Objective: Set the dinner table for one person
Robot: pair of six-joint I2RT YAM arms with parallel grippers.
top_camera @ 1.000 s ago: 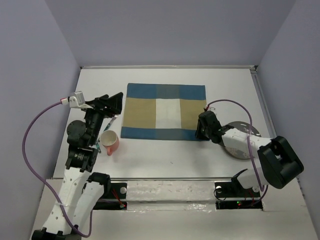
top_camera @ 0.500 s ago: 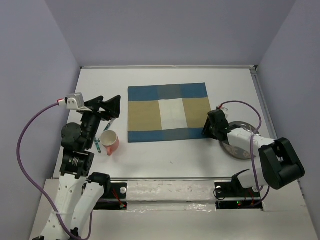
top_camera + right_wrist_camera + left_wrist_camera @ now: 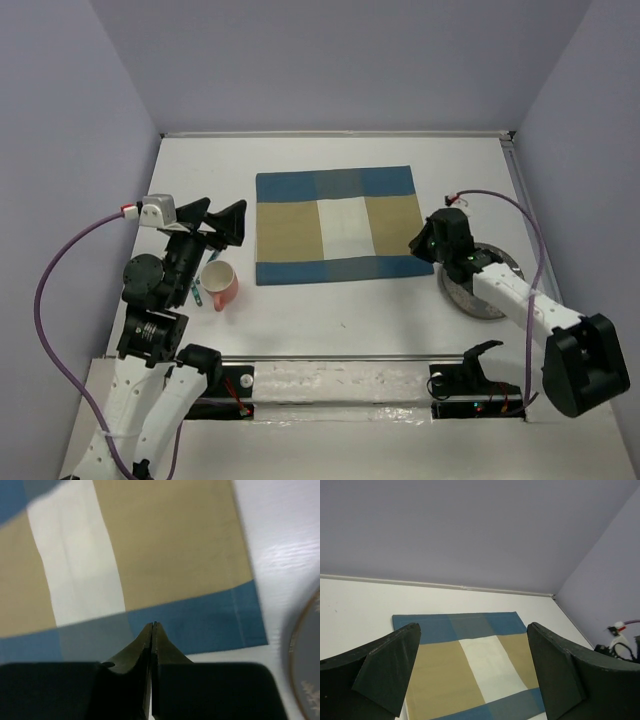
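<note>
Dinner table [image 3: 330, 315]: under everything, spans view; rigid, heavy, not for lifting. Placemat [image 3: 335, 225]: centre, toward 12 o'clock; limp, light, pinch hem. Plate [image 3: 458, 293]: 4 o'clock of placemat; likely brittle, take rim. Mug [image 3: 221, 283]: 8 o'clock. Left gripper [image 3: 473, 630] spread, empty; right gripper [image 3: 152, 626] pressed together, empty.

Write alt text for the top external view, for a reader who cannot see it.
From above, a white dinner table holds a blue, tan and white checked placemat. The right hand, shut, is over the placemat's near right corner, beside a grey plate. The left hand hangs open near a pink mug.
</note>
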